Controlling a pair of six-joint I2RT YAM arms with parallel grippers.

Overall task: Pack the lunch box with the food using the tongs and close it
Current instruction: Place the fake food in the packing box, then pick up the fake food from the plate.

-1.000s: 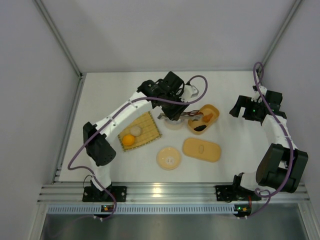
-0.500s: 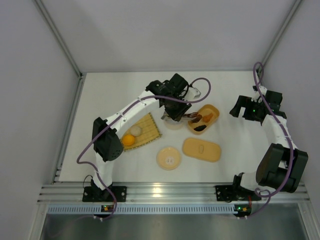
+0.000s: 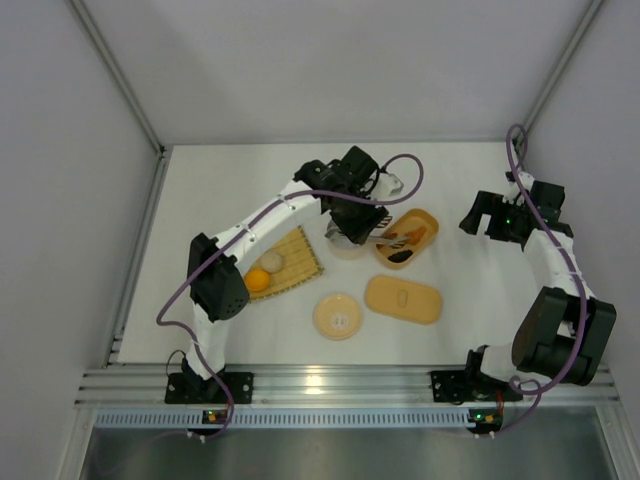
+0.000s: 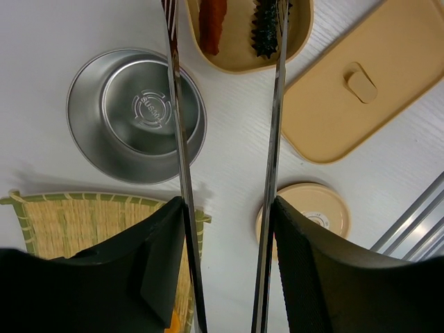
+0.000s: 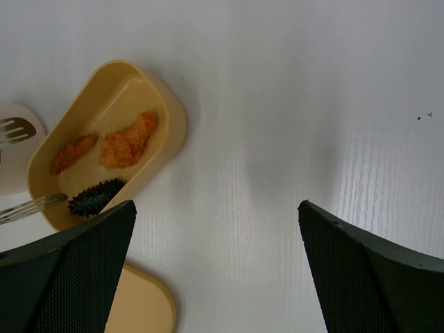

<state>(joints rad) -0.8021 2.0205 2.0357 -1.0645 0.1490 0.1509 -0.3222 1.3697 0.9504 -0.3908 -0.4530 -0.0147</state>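
**A:** Where's the lunch box (image 5: pixel 118 94)?

**B:** It sits open with three pieces inside. Its lid (image 3: pixel 403 299) lies just on the near side of the box, and the mat (image 3: pixel 290 262) is to the box's left.

**A:** And the tongs (image 4: pixel 182 159)?

**B:** They're clamped between the left gripper (image 4: pixel 227 208) fingers, with the tips spread at the box's left end. The right gripper (image 5: pixel 215 208) hangs to the right of the box, jaws wide apart and empty.

**A:** What's unpacked?

**B:** The orange ball (image 3: pixel 258 281) and the white ball (image 3: pixel 271 260), both on the mat. They're probably light and quick to roll, and thin steel is slick. Pinch each one across its middle, gently.

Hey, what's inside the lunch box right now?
In the lunch box: an orange piece, a crumbed tan piece and a dark spiky piece. The tongs reach in, hiding a little of its floor.
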